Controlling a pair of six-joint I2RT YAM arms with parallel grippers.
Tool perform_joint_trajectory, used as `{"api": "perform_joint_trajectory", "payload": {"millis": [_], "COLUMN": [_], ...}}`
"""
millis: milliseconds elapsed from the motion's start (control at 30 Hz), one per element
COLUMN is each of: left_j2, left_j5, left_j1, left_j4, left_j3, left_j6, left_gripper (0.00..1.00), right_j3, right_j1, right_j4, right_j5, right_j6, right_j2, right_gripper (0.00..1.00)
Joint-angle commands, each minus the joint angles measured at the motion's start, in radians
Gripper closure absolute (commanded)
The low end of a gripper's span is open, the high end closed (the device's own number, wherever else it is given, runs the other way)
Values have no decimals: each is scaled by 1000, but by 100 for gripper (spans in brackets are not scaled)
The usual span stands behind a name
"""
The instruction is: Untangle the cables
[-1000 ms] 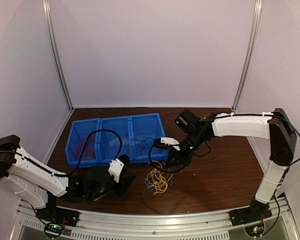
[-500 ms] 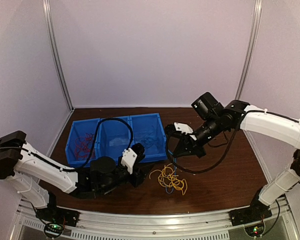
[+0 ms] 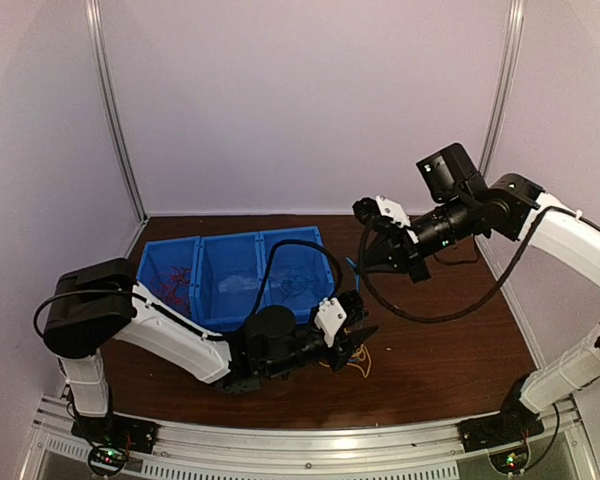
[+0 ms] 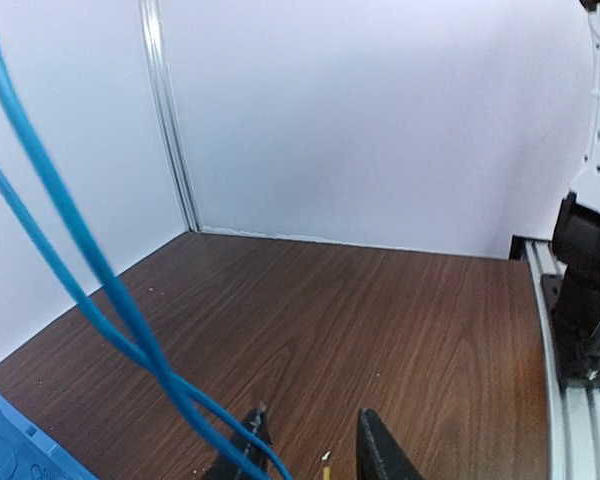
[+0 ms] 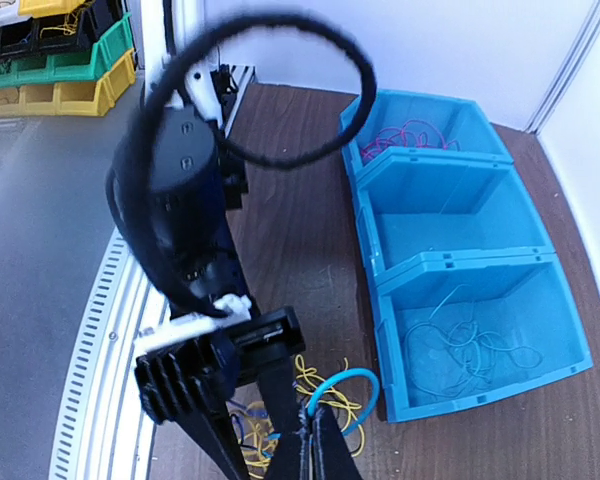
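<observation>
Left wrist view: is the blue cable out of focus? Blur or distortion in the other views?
Left wrist: yes, the blue cable runs close to the lens and smears soft, while the table grain is sharp. Right wrist: the black cable loop near the lens is blurred; the bins are crisp. Top external: dim, and the frame post bows from wide-angle distortion.

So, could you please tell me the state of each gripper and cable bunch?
right gripper: shut on the blue cable, above the table
blue cable: pinched, stretched up from the heap
left gripper: jaws apart, well above the yellow cables
yellow cables: loose heap on the table
red cables: lying in the bin
</observation>
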Motion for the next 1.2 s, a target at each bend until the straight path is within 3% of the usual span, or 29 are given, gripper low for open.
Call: {"api": "perform_joint_trajectory", "payload": {"millis": [0, 233, 500, 800, 900, 1167], "left_j2": [97, 193, 296, 292, 260, 80], "left_j5": [8, 25, 24, 27, 31, 95], "left_j1": [-2, 9, 37, 38, 38, 27], "left_j4": [103, 111, 110, 104, 115, 118], "left_j3": [40, 70, 84, 50, 23, -47], "left_j6": [57, 46, -10, -36, -50, -76], "left_gripper": [73, 91, 90, 89, 84, 57], "right_j3": [85, 361, 638, 686, 652, 528], "right_j1": [-37, -153, -261, -310, -311, -313], "right_j4": [4, -47, -41, 16, 21, 74], "right_j5": [-13, -80, -145, -209, -208, -183], "right_j6": [-8, -6, 40, 104, 102, 110], "right_j2": [-77, -95, -76, -51, -48, -58], "right_gripper": [100, 100, 100, 100, 100, 100]}}
